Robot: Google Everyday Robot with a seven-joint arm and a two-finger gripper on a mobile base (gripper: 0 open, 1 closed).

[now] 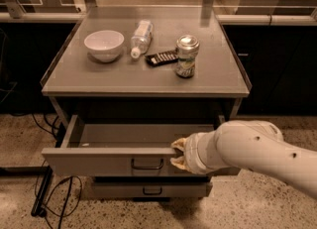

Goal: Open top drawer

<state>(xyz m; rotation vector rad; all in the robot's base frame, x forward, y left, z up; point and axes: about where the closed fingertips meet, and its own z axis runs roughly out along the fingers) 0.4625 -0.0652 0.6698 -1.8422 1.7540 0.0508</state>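
Drawer well out, arm at its front

Camera view: the top drawer [99, 161] stands well out from under the table [223, 82], and its shallow grey inside looks bare where it shows. The gripper [177, 153] sits against the upper edge of the drawer front, just right of the handle [147, 163]. Whether it is spread or clamped cannot be told. The opening looks largely done, with perhaps a little travel left. The arm hides the drawer's right end, and the lower drawer [148, 189] shows only its front.

The arm [257, 148] is a thick, smooth, cream-white tube with a few small dark dots; its yellowish gripper [177, 153] sits at the top drawer [99, 161] front.
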